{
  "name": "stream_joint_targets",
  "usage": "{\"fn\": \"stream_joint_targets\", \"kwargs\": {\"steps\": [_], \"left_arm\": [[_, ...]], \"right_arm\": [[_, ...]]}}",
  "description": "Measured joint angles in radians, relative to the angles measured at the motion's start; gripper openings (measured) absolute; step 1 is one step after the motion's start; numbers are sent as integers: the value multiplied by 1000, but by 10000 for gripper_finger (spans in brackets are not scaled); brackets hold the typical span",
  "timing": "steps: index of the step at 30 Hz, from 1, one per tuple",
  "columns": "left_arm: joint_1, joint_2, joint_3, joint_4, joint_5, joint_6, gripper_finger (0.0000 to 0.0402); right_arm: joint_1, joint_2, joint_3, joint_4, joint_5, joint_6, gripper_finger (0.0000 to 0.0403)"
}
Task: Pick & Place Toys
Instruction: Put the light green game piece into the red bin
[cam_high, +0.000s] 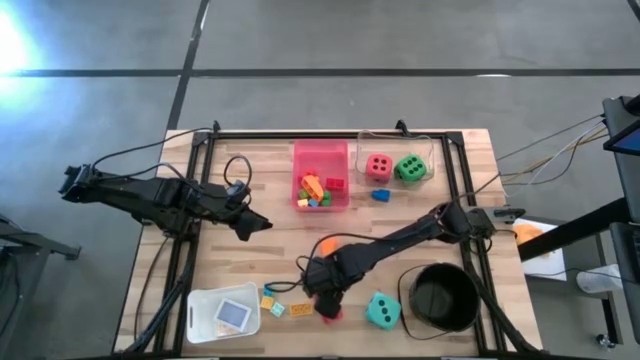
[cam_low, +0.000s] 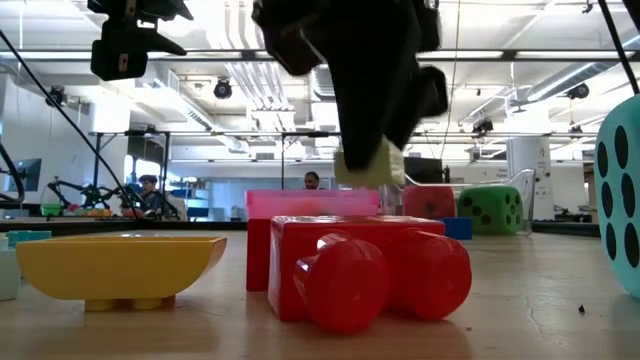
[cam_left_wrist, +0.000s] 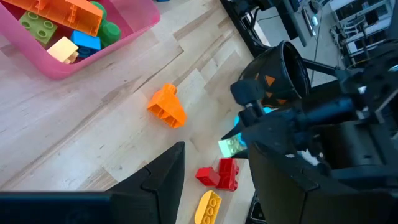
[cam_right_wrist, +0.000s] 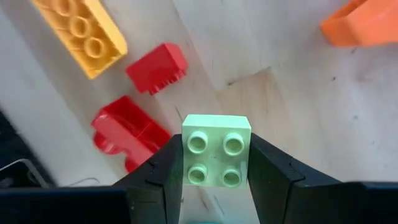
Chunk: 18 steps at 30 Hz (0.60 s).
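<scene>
My right gripper (cam_right_wrist: 216, 180) hangs over the table's near middle, shut on a pale green four-stud brick (cam_right_wrist: 216, 158), which also shows in the low view (cam_low: 368, 165). Below it lie two red bricks (cam_right_wrist: 127, 130) (cam_right_wrist: 157, 67), a yellow brick (cam_right_wrist: 78, 31) and an orange brick (cam_right_wrist: 360, 25), all flat on the wood. A teal die (cam_high: 381, 311) sits beside them. The pink tray (cam_high: 345, 152) holds several bricks. My left gripper (cam_high: 258, 225) waits open at the table's left, holding nothing. My right gripper pinches the pale green brick by two opposite side walls (cam_right_wrist: 186, 158) between its two fingers. The fingers come from above, pointing almost straight down. The brick sits level with its studs up, lifted clear above the red brick (cam_low: 370, 265).
A black round bucket (cam_high: 440, 297) stands at the near right, close to the right arm. A clear box at the far right holds a red die (cam_high: 378, 166) and a green die (cam_high: 410, 168). A blue brick (cam_high: 380, 195) lies beside it. A white bin (cam_high: 222, 313) sits near left.
</scene>
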Motion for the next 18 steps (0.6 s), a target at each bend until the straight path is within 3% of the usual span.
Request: {"fn": "stream_joint_targets", "kwargs": {"steps": [18], "left_arm": [[0,0,0,0,0,0,181]], "right_arm": [[-179,-20,295,-197,-8,-197,130]]}}
